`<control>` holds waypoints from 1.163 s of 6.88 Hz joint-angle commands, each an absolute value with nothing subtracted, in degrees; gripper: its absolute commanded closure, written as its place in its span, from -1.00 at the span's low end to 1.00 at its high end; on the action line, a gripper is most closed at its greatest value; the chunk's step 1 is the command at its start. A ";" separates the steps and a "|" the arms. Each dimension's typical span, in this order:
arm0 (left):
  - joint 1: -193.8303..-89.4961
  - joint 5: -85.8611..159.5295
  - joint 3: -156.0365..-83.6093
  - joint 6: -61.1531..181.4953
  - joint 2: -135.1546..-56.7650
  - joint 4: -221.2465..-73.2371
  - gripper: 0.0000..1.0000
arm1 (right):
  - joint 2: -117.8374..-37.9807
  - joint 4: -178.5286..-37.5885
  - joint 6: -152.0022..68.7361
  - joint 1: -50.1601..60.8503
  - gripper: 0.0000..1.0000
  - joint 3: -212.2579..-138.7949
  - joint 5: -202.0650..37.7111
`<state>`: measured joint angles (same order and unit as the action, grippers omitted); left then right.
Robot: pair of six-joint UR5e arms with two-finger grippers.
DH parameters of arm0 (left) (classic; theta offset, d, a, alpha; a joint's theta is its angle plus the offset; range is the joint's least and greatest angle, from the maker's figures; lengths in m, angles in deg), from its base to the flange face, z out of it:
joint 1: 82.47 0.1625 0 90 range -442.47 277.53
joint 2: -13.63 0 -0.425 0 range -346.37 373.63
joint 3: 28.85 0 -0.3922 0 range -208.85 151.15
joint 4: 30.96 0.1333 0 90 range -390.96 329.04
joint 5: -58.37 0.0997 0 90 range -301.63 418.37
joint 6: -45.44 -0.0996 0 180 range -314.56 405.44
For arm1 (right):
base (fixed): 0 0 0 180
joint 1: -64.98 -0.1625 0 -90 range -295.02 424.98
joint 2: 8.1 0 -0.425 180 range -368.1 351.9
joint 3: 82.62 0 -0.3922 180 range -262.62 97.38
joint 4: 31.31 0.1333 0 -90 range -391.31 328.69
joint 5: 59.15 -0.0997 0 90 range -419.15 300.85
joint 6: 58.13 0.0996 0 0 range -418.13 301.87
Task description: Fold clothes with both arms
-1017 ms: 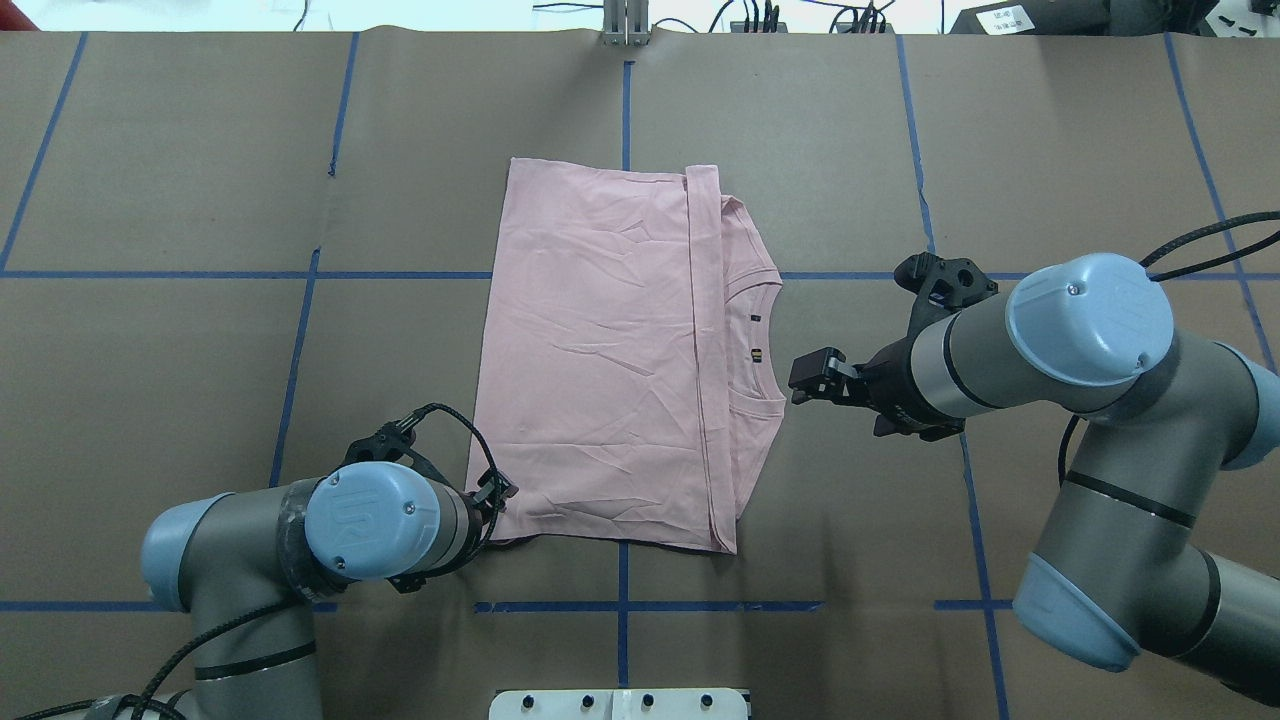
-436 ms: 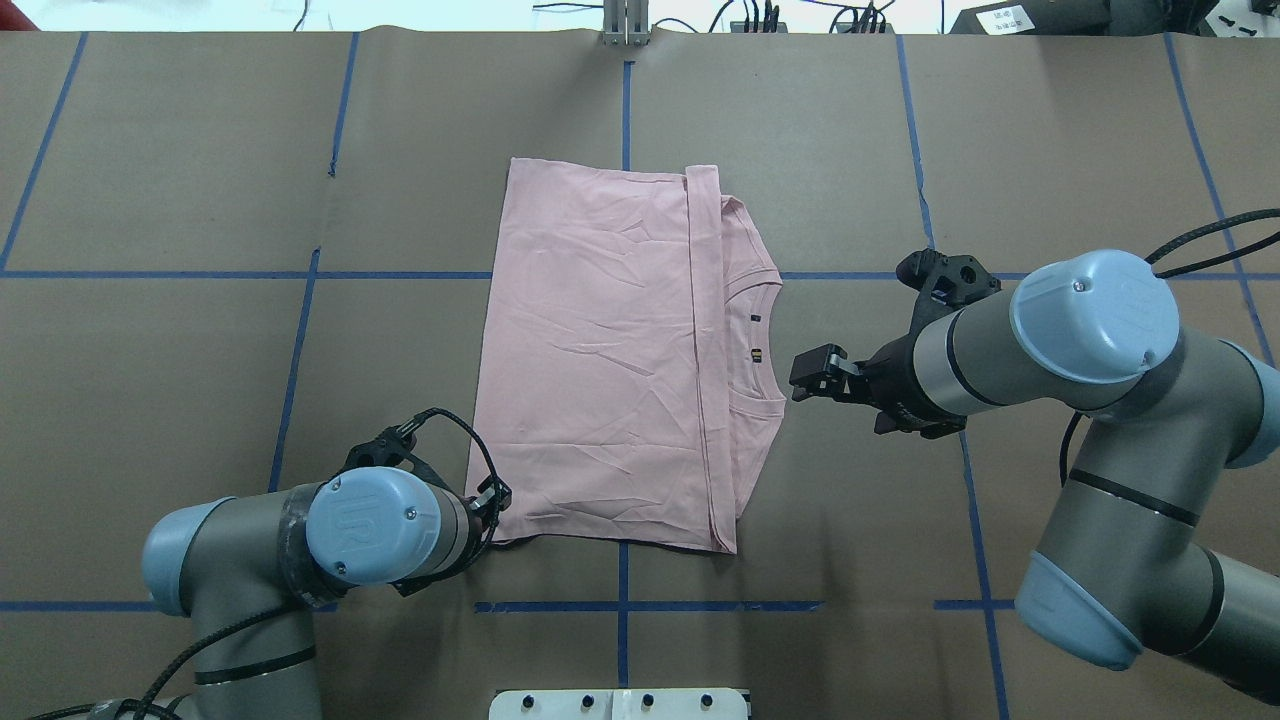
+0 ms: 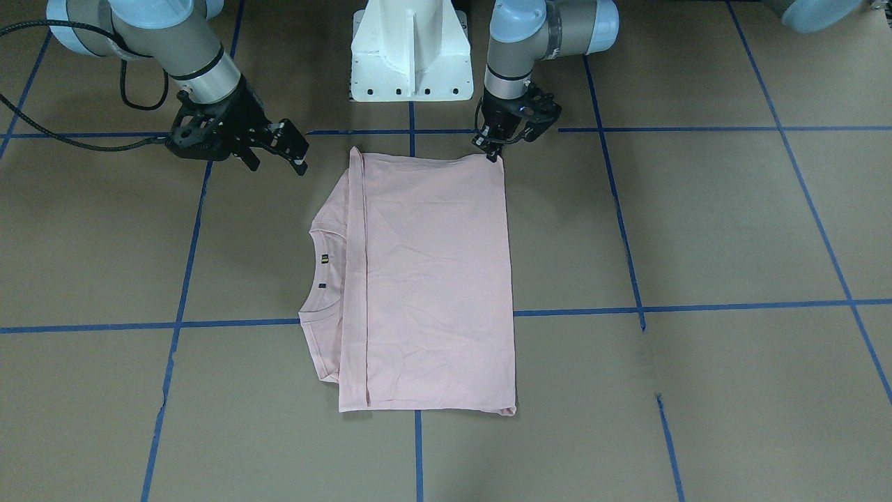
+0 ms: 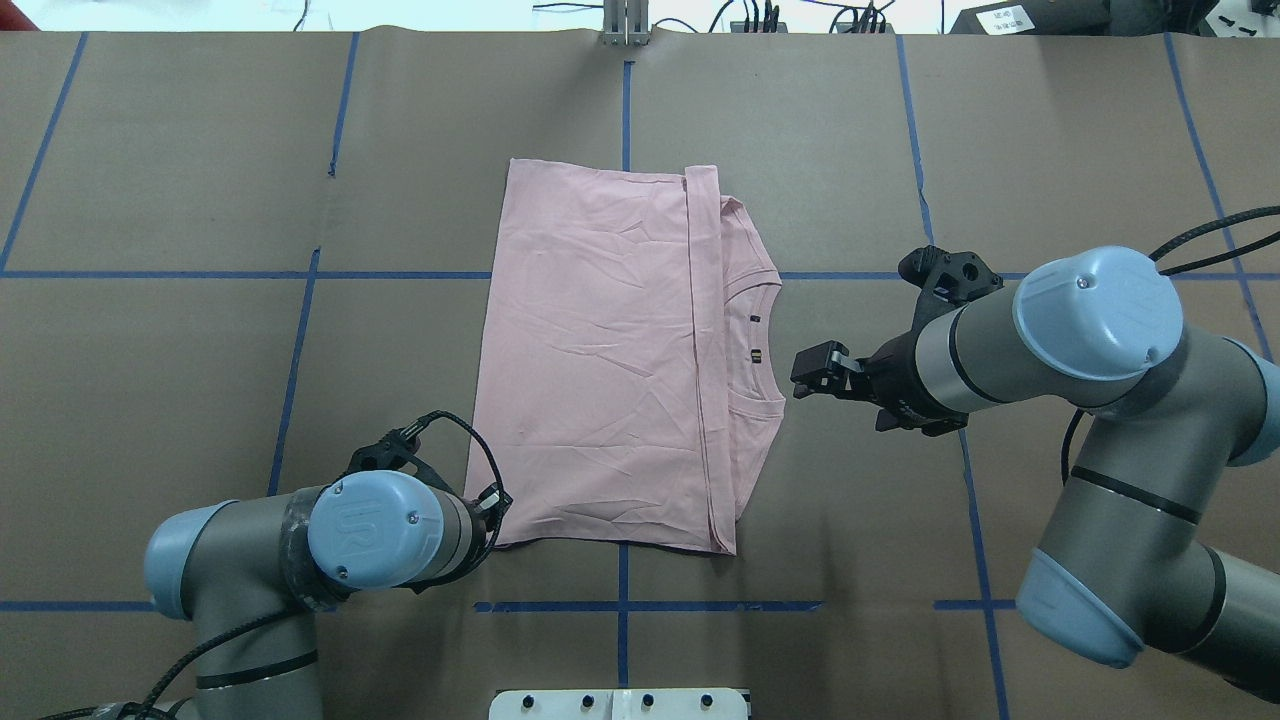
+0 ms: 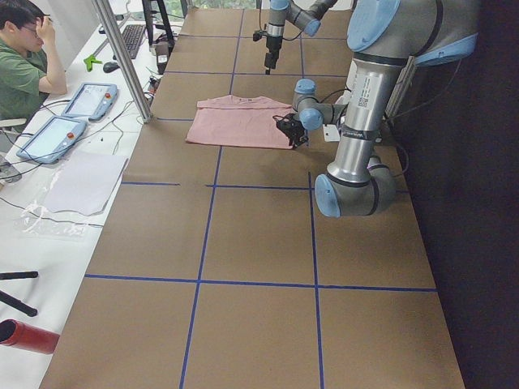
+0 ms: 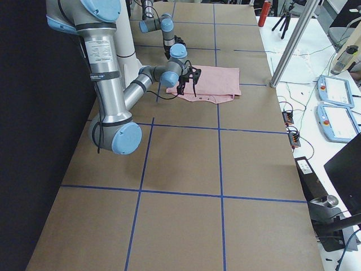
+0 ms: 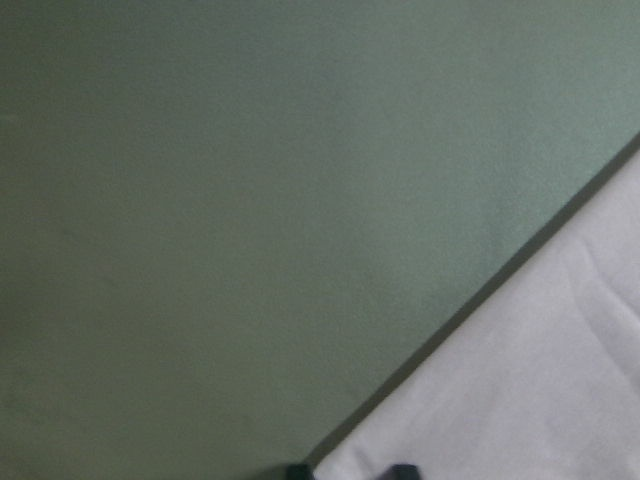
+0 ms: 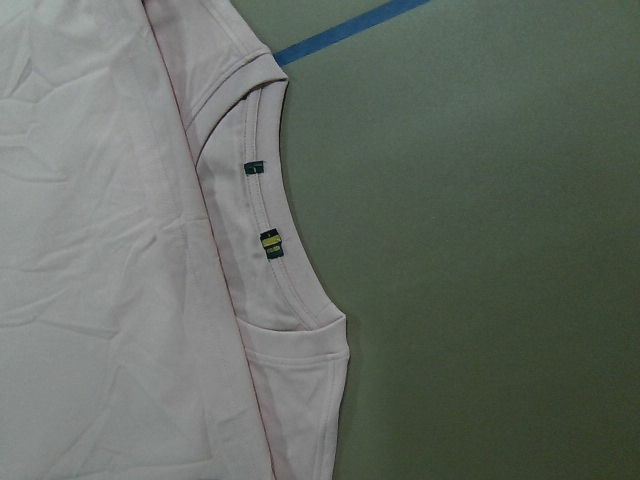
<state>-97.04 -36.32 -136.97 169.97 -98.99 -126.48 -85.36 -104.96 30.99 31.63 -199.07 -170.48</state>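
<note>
The clothes are one pale pink T-shirt lying folded and flat on the brown table, its ribbed collar with two small tags facing my right side. My left gripper points down at the shirt's near left corner. In the left wrist view its two tips are nearly shut, closing on the pale fabric between them. My right gripper hovers open just right of the collar, clear of the cloth.
The white pedestal base stands at the near edge, behind the shirt's near hem. Blue tape lines grid the table. A person sits at a side table with tablets, beyond the table's far edge.
My left arm has slid a little toward the near edge at the shirt corner. The right gripper has barely shifted. The shirt lies as before.
</note>
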 commanded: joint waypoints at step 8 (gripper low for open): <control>-97.14 -36.38 -142.58 167.17 -99.04 -120.70 1.00 | -74.52 -119.61 46.79 43.86 -1.00 -195.04 -160.97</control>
<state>-97.07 -36.47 -142.64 167.32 -99.08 -120.64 -79.97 -109.78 44.11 40.56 -195.96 -165.43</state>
